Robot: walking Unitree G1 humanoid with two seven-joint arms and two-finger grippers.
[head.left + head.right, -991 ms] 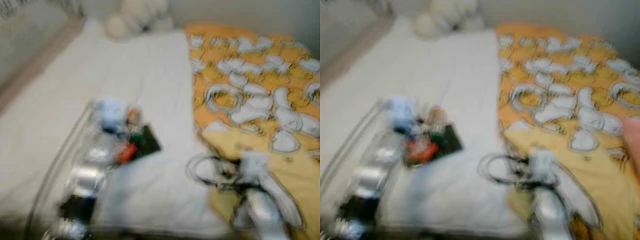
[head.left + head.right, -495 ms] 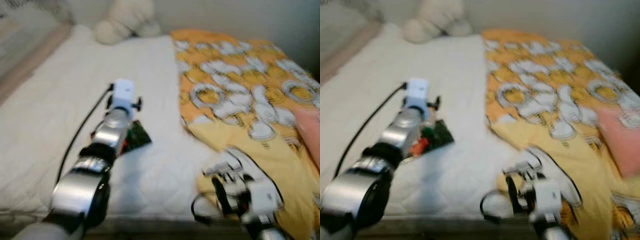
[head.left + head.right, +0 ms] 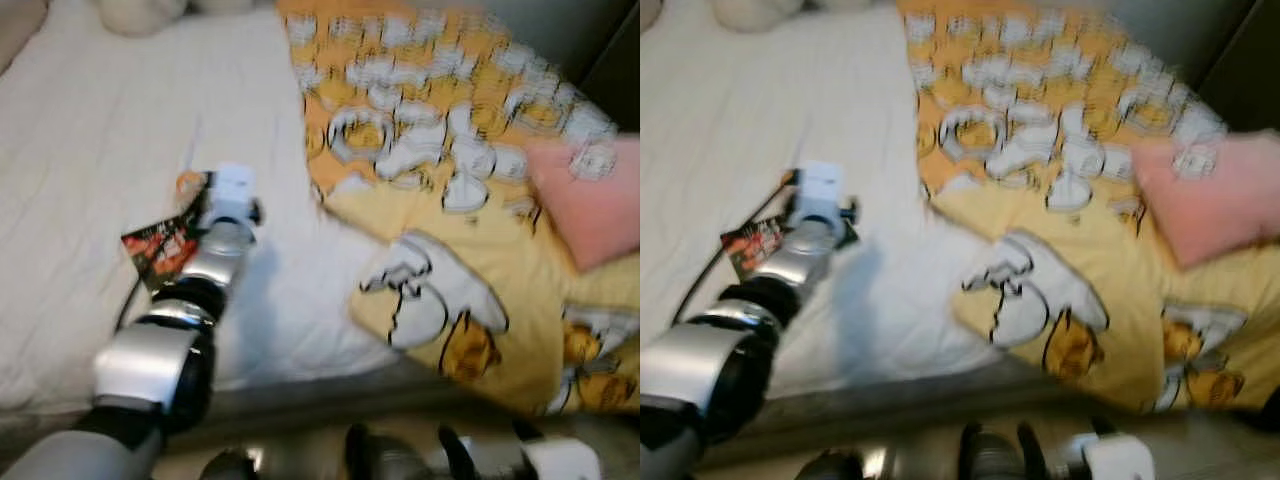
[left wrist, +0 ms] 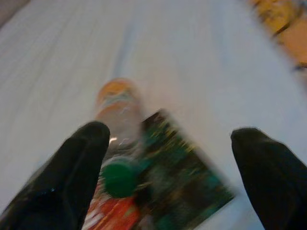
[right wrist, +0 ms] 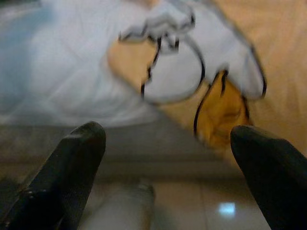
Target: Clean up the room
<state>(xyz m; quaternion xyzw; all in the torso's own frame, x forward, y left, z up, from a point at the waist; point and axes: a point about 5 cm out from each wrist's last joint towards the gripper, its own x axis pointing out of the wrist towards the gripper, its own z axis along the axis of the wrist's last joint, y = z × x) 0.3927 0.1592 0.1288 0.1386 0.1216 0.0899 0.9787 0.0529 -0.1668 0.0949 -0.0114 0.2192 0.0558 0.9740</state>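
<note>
All four views are soft with motion blur, so fine detail is lost. The left arm's wrist block covers the left gripper [image 4: 168, 167] in the head views, along with part of the bottle [image 4: 117, 124] and the flat printed item beneath it. In the left wrist view the printing on the bottle label and flat item is too smeared to read, and the picture's edge cuts off both black fingers [image 4: 62, 187]. The stuffed toy [image 3: 135, 12] is cropped by the top edge. The pink pillow [image 3: 590, 200] runs off the right edge. The right gripper [image 5: 168, 182] sits low, its fingers cropped, and the quilt [image 3: 450, 180] pattern is blurred.
</note>
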